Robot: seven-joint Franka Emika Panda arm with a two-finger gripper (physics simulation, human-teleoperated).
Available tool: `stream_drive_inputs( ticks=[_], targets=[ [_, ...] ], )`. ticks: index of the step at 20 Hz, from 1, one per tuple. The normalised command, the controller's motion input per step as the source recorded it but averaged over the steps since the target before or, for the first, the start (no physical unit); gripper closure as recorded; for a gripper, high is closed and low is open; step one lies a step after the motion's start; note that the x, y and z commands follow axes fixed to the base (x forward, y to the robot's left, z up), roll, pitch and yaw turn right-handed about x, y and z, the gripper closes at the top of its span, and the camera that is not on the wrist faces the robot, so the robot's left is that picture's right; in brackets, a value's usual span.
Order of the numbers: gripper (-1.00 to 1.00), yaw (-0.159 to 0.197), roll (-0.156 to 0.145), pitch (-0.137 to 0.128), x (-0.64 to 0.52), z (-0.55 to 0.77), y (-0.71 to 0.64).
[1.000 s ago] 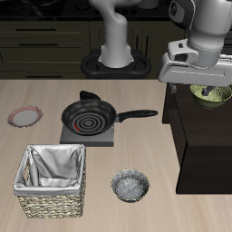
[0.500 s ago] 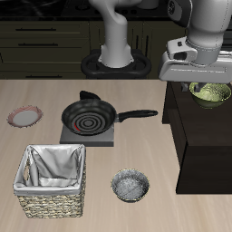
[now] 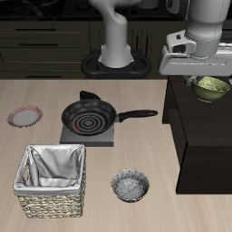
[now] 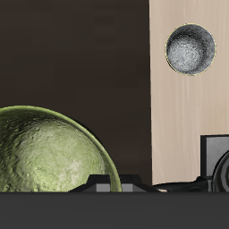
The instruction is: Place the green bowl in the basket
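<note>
My gripper [image 3: 209,82] is shut on the rim of the green bowl [image 3: 212,88] and holds it in the air above the dark cabinet top [image 3: 201,127] at the table's side. The olive-green speckled bowl fills much of the wrist view [image 4: 45,154], close under the gripper. The basket [image 3: 53,181], woven wicker with a grey-white cloth lining, stands near the table's front edge, far across the table from the gripper. Nothing lies in it.
A grey metallic bowl [image 3: 130,186] sits near the front edge beside the basket and shows in the wrist view [image 4: 190,48]. A black frying pan [image 3: 89,116] rests on a stove plate mid-table. A pinkish plate [image 3: 24,117] lies farther back than the basket.
My gripper has risen with the green bowl in it, lifting it higher above the dark cabinet. Nothing else has moved.
</note>
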Motion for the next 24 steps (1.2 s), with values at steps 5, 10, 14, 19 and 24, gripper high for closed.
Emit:
stream_drive_inputs(
  ticks=[5,10,14,19,24],
  targets=[
    [1.00,-0.002,0.007,-0.029,-0.12,0.18,-0.17],
    [1.00,0.012,0.003,-0.041,-0.24,0.25,-0.32],
    [1.00,0.018,0.000,-0.017,-0.18,0.05,-0.29],
    [1.00,0.010,-0.042,-0.003,-0.05,0.02,-0.38],
    [1.00,-0.009,-0.063,-0.007,0.09,0.07,-0.56]
  ],
)
